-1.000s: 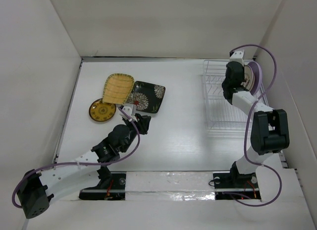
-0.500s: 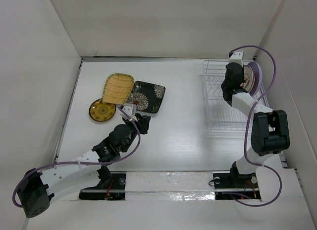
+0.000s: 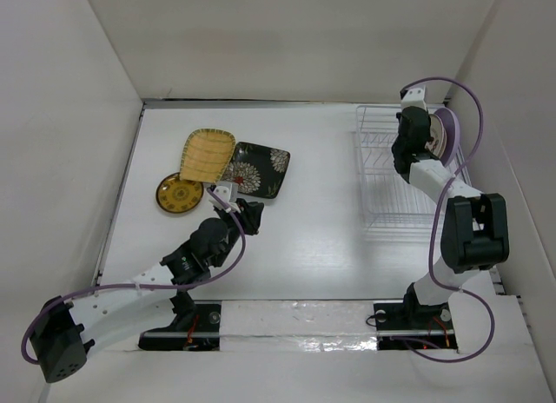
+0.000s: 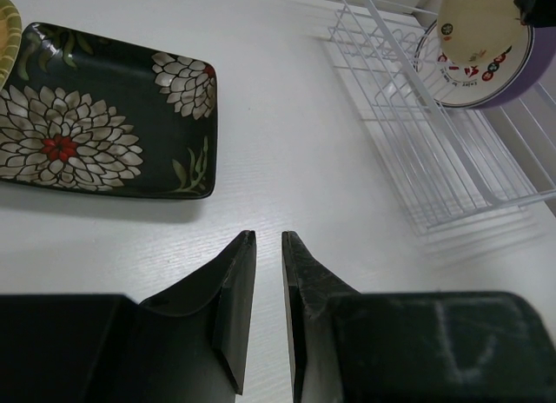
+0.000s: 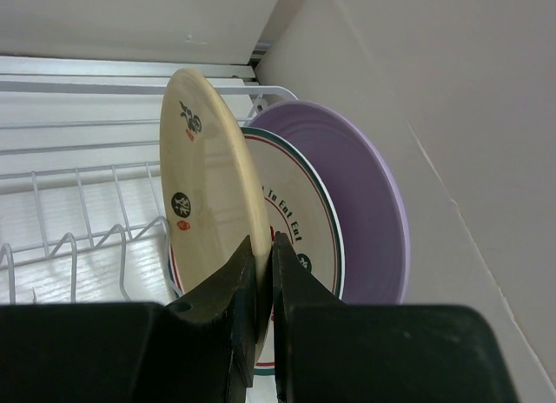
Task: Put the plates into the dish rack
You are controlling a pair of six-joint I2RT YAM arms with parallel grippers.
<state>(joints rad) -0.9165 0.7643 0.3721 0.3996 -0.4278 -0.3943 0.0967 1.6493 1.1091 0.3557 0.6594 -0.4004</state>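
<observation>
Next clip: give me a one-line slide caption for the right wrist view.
Right gripper pinches a cream plate upright at the wire rack, beside a printed plate and a lavender plate.

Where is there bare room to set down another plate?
The table is bare between the black plate and the dish rack; the rack's near slots stand empty. Crowded: the rack's far end, where the lavender plate, printed plate and cream plate stand close, and the left cluster: yellow plate and brown-gold plate beside the black one.

The white table (image 3: 321, 238) carries 3 plates (image 3: 257, 169) at left and the dish rack (image 3: 387, 203) at right.
</observation>
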